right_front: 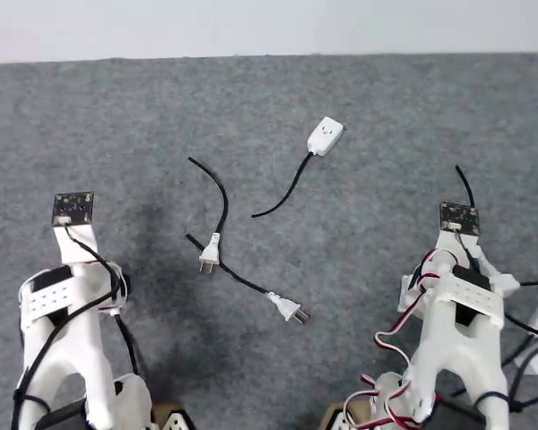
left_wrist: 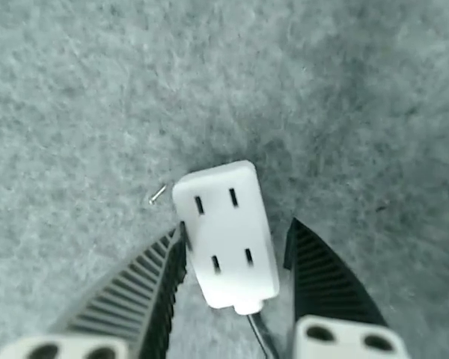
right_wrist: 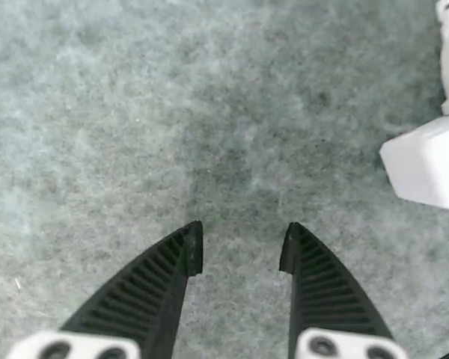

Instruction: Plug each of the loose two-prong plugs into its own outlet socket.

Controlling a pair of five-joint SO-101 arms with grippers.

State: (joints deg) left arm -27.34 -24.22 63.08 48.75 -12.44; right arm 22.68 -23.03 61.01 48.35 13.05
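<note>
On the grey tabletop (right_front: 117, 116) we find the left gripper (left_wrist: 236, 228) part open, its ribbed fingers (left_wrist: 161, 273) straddling the near socket (left_wrist: 226, 232). The socket lies flat with its slots up and its cord trails back toward the wrist. One finger seems to brush its side and the other stands just clear, so nothing is clamped; we judge this a stance for steadying the socket while a plug goes in. A small metal sliver (left_wrist: 157, 196) lies just beside the socket's corner. The right gripper (right_wrist: 242, 226) hangs released over bare tabletop and grasps nothing, with a white block (right_wrist: 426, 168) of a kind we cannot tell off to one side. Both plugs lie unplugged near the middle: the first plug (right_front: 209, 257) with prongs toward the near edge, the second plug (right_front: 292, 311) closer to that edge, prongs angled toward the right side. Their black cords (right_front: 222, 202) cross just beside the first plug, so we reckon lifting one may drag the other. The far socket (right_front: 325, 136) sits toward the far edge, well apart from both plugs, with open tabletop all round it for an approach
</note>
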